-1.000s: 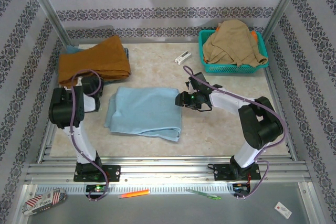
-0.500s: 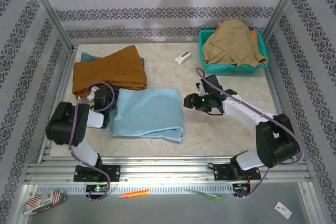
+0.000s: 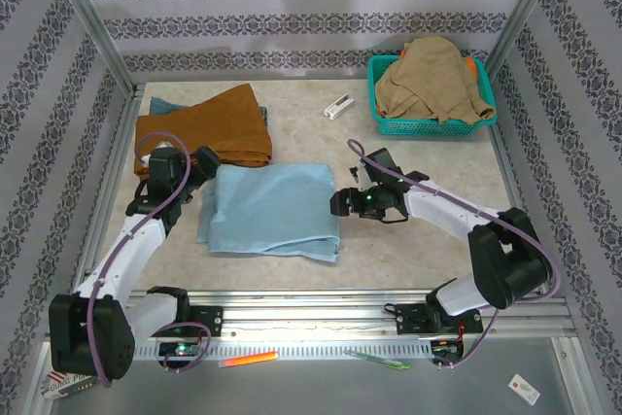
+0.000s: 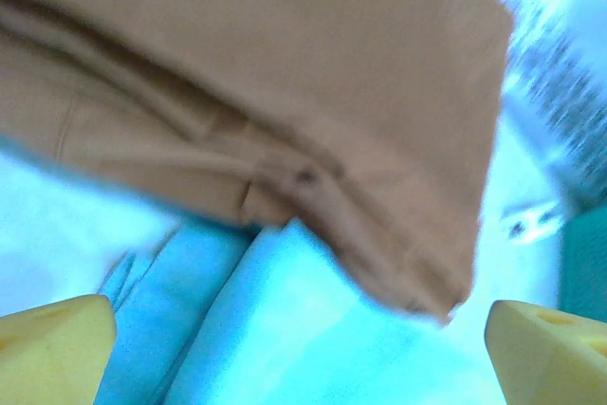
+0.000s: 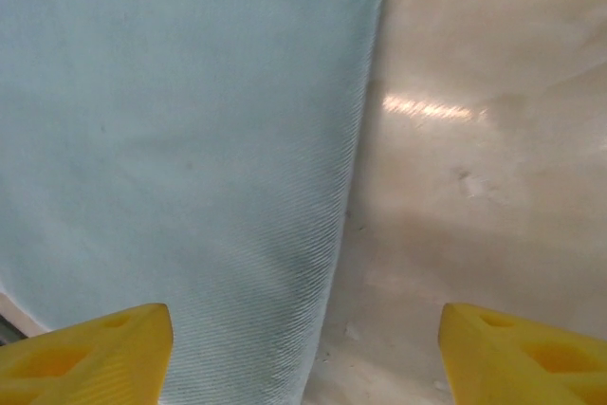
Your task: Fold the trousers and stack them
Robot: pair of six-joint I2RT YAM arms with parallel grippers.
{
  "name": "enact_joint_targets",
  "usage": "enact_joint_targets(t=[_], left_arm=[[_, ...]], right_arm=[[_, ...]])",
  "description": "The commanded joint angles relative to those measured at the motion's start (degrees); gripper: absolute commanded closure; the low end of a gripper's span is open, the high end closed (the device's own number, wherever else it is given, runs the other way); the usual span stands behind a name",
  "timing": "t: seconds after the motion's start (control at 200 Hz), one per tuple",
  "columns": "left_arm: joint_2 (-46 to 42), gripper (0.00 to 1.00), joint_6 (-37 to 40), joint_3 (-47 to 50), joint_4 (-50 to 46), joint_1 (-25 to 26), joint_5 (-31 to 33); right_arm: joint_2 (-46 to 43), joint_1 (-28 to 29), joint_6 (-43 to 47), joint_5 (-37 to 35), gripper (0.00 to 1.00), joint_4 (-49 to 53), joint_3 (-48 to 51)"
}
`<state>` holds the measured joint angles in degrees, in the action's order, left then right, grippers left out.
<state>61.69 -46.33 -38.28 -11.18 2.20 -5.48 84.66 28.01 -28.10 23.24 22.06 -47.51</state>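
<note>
Thin, limp and light, the trousers (image 3: 272, 209) are judged best pinched at a folded edge; left fingers (image 4: 52, 343) and right fingers (image 5: 90, 353) are spread wide, nothing held.

The left pincer (image 3: 202, 162) gapes wide, its yellow fingertips (image 4: 55, 346) far apart, and the left arm (image 3: 134, 237) stretches out long behind it. The right pincer (image 3: 339, 203) stands parted too, with the right arm (image 3: 447, 207) folding back at a bent elbow.

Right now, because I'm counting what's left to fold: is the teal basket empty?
No, a tan-beige garment lies heaped in the teal basket, covering most of its inside.
</note>
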Motion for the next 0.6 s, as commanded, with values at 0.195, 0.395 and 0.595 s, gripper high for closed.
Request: enact_joint_targets(t=[0.195, 0.395, 0.595], left_arm=[[5.01, 0.00, 8.77, 3.30, -15.24, 2.98, -3.93], [11.77, 0.02, 9.70, 6.05, -11.39, 4.22, -2.39], [14.84, 0.15, 7.39, 8.40, -8.29, 4.56, -0.58]], right_arm=[[10.39, 4.79, -0.30, 2.38, 0.20, -5.55, -1.34], [13.42, 6.00, -2.28, 1.80, 0.21, -8.47, -0.32], [14.47, 6.30, -6.05, 5.62, 0.35, -15.22, 1.95]])
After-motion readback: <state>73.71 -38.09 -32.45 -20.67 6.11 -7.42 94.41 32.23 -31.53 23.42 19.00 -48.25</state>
